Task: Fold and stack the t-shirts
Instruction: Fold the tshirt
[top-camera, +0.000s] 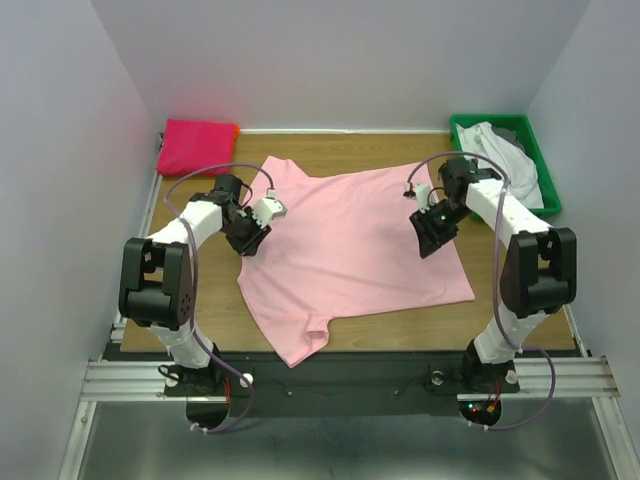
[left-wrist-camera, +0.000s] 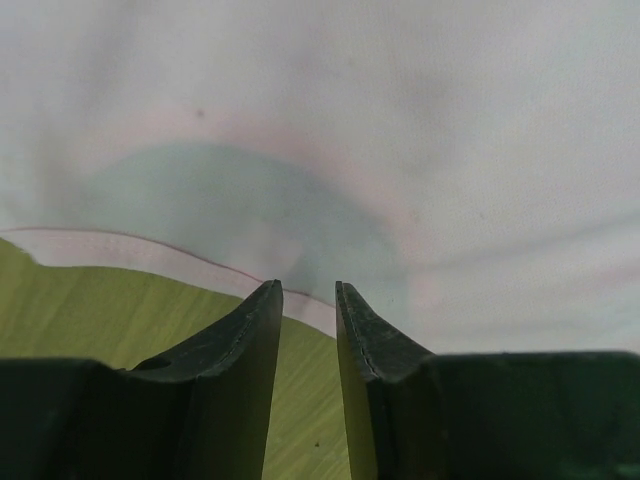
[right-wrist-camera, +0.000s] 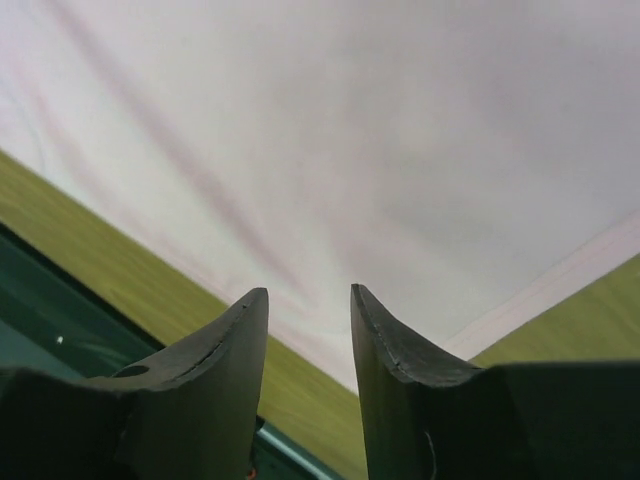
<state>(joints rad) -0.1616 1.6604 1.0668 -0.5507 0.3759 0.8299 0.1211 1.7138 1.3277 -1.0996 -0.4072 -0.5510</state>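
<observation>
A pink t-shirt (top-camera: 350, 245) lies spread flat on the wooden table (top-camera: 457, 289), collar toward the left. A folded red-pink shirt (top-camera: 195, 147) lies at the back left corner. My left gripper (top-camera: 248, 240) hovers low over the pink shirt's left edge by the sleeve, jaws slightly apart and empty; in the left wrist view the gripper (left-wrist-camera: 308, 290) points at the shirt's curved edge. My right gripper (top-camera: 428, 235) hovers over the shirt's right part, jaws apart and empty; in the right wrist view the gripper (right-wrist-camera: 308, 295) is over the pink cloth (right-wrist-camera: 380, 150).
A green bin (top-camera: 535, 150) with white and grey shirts (top-camera: 500, 150) stands at the back right. White walls close in the table on three sides. Bare wood shows along the front edge and beside the bin.
</observation>
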